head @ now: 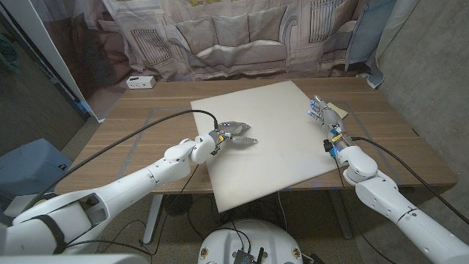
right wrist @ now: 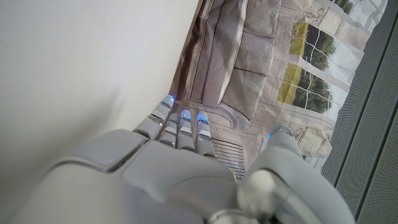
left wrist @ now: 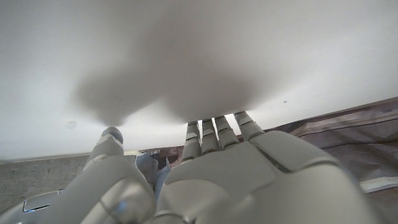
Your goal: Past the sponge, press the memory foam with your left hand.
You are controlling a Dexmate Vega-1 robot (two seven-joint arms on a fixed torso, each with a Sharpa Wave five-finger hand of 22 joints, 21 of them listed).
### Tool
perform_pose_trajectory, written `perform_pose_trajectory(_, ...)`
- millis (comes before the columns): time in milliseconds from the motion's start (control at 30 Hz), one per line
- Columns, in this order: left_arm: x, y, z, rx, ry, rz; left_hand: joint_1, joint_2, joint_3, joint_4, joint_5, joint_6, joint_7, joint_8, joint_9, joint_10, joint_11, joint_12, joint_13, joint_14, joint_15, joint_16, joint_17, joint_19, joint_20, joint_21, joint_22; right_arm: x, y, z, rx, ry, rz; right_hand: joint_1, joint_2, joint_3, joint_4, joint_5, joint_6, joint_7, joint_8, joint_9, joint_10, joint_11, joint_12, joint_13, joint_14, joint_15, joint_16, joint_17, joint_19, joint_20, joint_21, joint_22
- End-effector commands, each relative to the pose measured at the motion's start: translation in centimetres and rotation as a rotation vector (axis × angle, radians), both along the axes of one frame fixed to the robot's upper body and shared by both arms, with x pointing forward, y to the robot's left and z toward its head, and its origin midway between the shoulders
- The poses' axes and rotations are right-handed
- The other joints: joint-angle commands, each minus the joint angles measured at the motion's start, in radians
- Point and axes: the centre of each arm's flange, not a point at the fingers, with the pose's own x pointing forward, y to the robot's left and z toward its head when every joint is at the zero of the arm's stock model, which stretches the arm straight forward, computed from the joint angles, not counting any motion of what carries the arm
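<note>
On the wooden table (head: 139, 121), centre: memory foam (head: 278, 125) — a large off-white slab lying flat and skewed, one corner overhanging the near edge, set within reach of both arms. Left hand (head: 233, 135): over the slab's left portion, fingers spread and holding nothing, palm facing down as suits a press; the left wrist view shows its fingertips (left wrist: 214, 127) close to the pale surface above their own shadow, though actual contact cannot be told. Right hand (head: 325, 119): at the slab's right edge, standing on edge with fingers straight and together, empty — judged parked clear of the work. Beside it, a small tan item, possibly the sponge (head: 338, 111), partly hidden. Behind: printed backdrop (head: 234, 37); small white box (head: 141, 81) on the far left of the table
</note>
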Motion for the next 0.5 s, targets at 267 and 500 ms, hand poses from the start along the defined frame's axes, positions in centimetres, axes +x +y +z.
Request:
perform_pose_trajectory(267,-0.85,-0.19,0.07,-0.016,-0.033,0.003,0.001,0.008,0.001,-0.009,-0.002,0.010,0.002,0.007,0.006,0.005,-0.001,0.005,0.003,0.009,0.002,0.002,0.006,0.061,0.069,0.004,0.005,0.00,-0.14,-0.26,0.003,-0.004,0.008,0.008,0.002,0.002,-0.003,-0.001,0.008,-0.003,0.002,0.002,0.009,0.002,0.002,0.001,0.007,0.005,0.004,0.001,0.005,0.010,0.000,0.003)
perform_pose_trajectory(500,-0.97,-0.24,0.37,-0.040,-0.045,-0.004,0.002,0.010,0.003,-0.010,-0.002,0.010,0.002,0.005,0.006,0.003,0.000,0.004,0.003,0.009,0.006,0.001,0.006,0.045,0.058,-0.004,0.005,-0.08,-0.03,-0.13,0.000,-0.012,0.009,0.008,0.002,0.002,-0.003,-0.001,0.010,-0.003,0.002,0.002,0.009,0.003,0.002,0.001,0.007,0.005,0.003,0.001,0.005,0.010,0.000,0.003)
